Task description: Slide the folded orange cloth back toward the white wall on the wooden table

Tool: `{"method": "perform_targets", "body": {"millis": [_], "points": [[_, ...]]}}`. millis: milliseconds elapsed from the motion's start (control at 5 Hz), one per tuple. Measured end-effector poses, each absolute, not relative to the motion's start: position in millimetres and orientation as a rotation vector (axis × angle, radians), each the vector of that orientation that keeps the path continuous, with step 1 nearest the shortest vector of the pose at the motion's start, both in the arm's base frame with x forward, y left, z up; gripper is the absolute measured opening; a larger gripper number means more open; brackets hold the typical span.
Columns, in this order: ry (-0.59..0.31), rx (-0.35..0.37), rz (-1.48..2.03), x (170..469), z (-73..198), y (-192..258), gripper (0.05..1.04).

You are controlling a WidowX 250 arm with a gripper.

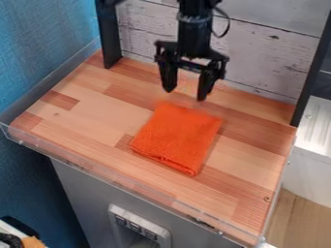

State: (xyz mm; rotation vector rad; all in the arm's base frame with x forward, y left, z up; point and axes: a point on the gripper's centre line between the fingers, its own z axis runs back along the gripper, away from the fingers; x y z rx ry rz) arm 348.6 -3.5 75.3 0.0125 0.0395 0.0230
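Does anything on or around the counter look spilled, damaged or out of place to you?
Nothing stands out: the orange cloth lies folded on the wooden counter, no spill shows, and the gripper hangs near the cloth's far edge, jaws apart.

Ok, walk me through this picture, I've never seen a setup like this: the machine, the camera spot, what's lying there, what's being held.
The black machine coming in from the top edge is a robot arm. Its hand is a two-finger gripper, which works like a pair of tongs. The picture comes from a fixed camera looking down at a slant. On the wooden surface lies a folded orange cloth. The gripper hangs near the cloth's far edge, fingers apart and nothing between them, so it holds nothing. Behind stands a wall of pale planks; a blue wall is at the picture's left.
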Motion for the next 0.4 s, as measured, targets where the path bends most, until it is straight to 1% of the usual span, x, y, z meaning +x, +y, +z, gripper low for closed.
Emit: {"method": "perform_targets", "body": {"millis": [200, 400], "points": [[0.028, 0.021, 0.026, 357, 94, -14, 1.0], [0.024, 0.024, 0.026, 361, 104, -22, 0.997]]}}
